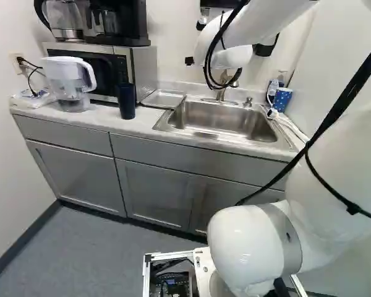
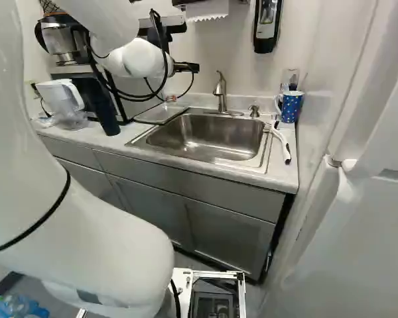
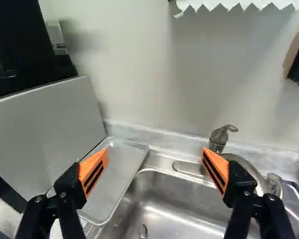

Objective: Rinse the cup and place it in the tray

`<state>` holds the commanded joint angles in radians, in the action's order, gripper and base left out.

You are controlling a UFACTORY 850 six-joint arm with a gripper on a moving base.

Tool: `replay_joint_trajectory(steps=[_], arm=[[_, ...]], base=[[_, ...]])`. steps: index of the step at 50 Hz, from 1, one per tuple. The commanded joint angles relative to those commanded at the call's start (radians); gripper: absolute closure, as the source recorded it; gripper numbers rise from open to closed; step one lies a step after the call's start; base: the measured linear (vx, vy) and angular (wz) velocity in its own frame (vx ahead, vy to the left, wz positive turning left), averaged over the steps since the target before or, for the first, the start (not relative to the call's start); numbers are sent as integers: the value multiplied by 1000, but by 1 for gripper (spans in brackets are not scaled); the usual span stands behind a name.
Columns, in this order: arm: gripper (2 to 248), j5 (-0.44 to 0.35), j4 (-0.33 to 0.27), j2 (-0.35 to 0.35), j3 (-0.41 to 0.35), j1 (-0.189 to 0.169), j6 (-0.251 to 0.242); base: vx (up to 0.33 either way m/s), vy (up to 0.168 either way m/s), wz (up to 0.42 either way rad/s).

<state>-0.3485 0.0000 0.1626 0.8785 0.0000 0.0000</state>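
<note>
Pitcher (image 1: 67,77) and microwave (image 1: 143,68) take up the left end of the tabletop (image 1: 99,120). Dark tall cup (image 1: 127,102) stands just right of the microwave's front, near the tabletop's near edge, with a patch of bare tabletop between it and the sink (image 2: 205,124). Metal tray (image 3: 122,169) lies behind that patch, between microwave and sink, its right edge at the sink's left rim; bare metal shows across it. The fingers (image 3: 93,172) are spread wide and released, one over the tray, the other just near of the faucet (image 2: 220,93). Only a narrow strip runs along the sink's near rim. Brush (image 2: 282,142) lies along the sink's right edge, and spotted cup (image 2: 290,107) stands at the far right, near the wall. Count: two cups, one tray, one basin, one faucet, one pitcher, one brush.
</note>
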Motion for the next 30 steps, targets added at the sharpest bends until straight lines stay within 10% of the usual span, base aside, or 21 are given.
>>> replay_joint_trajectory(steps=[30], arm=[[3,0,0,-1,1,0,0]], base=[[0,0,0]])
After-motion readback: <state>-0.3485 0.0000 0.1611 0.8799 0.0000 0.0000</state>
